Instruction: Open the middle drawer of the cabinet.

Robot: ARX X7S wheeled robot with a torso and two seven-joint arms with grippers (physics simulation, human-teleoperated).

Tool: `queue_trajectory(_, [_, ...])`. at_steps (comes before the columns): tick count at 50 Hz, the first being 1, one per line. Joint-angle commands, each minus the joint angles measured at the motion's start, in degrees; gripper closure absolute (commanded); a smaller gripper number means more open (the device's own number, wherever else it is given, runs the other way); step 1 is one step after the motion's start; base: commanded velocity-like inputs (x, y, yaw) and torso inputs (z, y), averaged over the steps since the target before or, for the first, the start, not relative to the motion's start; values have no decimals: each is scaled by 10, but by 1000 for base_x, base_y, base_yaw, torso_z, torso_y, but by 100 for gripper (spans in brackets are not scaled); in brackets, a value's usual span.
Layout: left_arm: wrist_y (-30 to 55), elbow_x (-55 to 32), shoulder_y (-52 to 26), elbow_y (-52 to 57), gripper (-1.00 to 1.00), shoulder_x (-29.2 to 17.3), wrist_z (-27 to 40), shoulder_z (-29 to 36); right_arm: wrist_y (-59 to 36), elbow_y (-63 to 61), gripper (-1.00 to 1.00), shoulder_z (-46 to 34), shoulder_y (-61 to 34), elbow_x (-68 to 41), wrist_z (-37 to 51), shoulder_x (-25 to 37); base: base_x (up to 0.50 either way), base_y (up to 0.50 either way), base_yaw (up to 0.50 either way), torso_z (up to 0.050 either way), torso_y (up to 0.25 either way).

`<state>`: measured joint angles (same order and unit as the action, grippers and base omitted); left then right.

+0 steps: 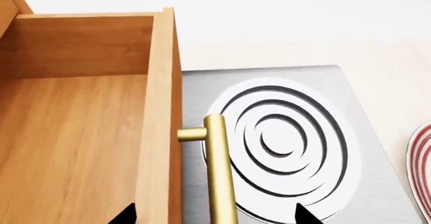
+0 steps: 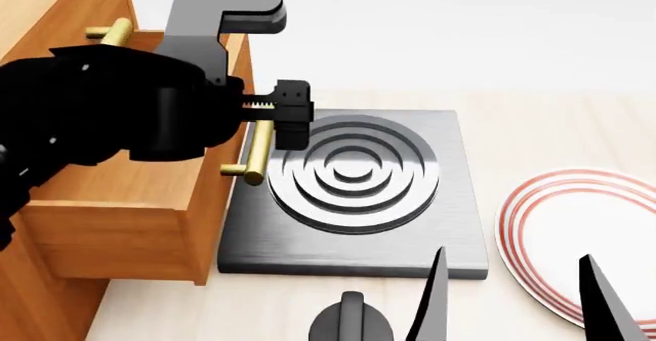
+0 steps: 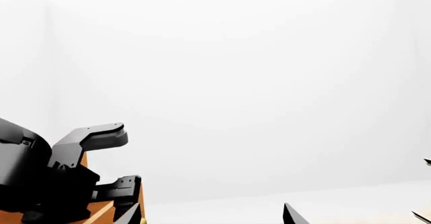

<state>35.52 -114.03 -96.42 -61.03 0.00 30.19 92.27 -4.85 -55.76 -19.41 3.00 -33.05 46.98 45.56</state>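
My left gripper (image 2: pixel 269 122) straddles the brass bar handle (image 2: pixel 256 150) of the middle drawer (image 2: pixel 134 218), which juts out from the cabinet (image 2: pixel 41 18) at the left of the head view, already pulled well clear of the cabinet front. The jaws stand to either side of the bar; whether they pinch it or merely bracket it I cannot tell, though in the left wrist view both tips show apart with the handle (image 1: pixel 219 173) running between them. I judge the drawer a stiff wooden box that slides on its runners rather than lifts, with some weight to it, and the smooth round bar likely slippery, so the hold belongs at mid-bar, pulled straight out. The drawer's inside shows bare wood, nothing in it that I can see. Beneath the handle lies a grey metal slab with concentric rings (image 2: pixel 354 168) on the pale tabletop (image 2: pixel 554 126), a red-striped plate (image 2: pixel 574 241) at lower right. My right gripper (image 2: pixel 512 299) hangs at the bottom edge, jaws spread and holding nothing.
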Motion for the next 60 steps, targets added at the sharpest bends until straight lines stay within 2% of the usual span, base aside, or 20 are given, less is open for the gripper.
queue_trajectory(1, [-4,-6,30,0,-100,0,-2,4,-1,-3,-100,-1,-1,-2,3,3,0,0,0,0,0])
queue_trajectory(14, [-14,-7,35,2,-100,0,-6,3,-1,0,-100,-6,-6,-1,3,3,3,0,0,0,0])
queue_trajectory(35, [-38,-23,36,68,-100,0,-31,-3,1,-3,-100,-10,-7,-2,7,8,2,0,-1,0,0])
queue_trajectory(47, [-58,-42,36,102,-100,0,-19,-5,2,-2,-100,-13,-8,0,8,9,0,0,0,-2,0])
queue_trajectory(60, [-75,-62,39,114,-100,0,-46,-5,6,3,-100,-17,-8,2,7,8,0,0,0,0,0])
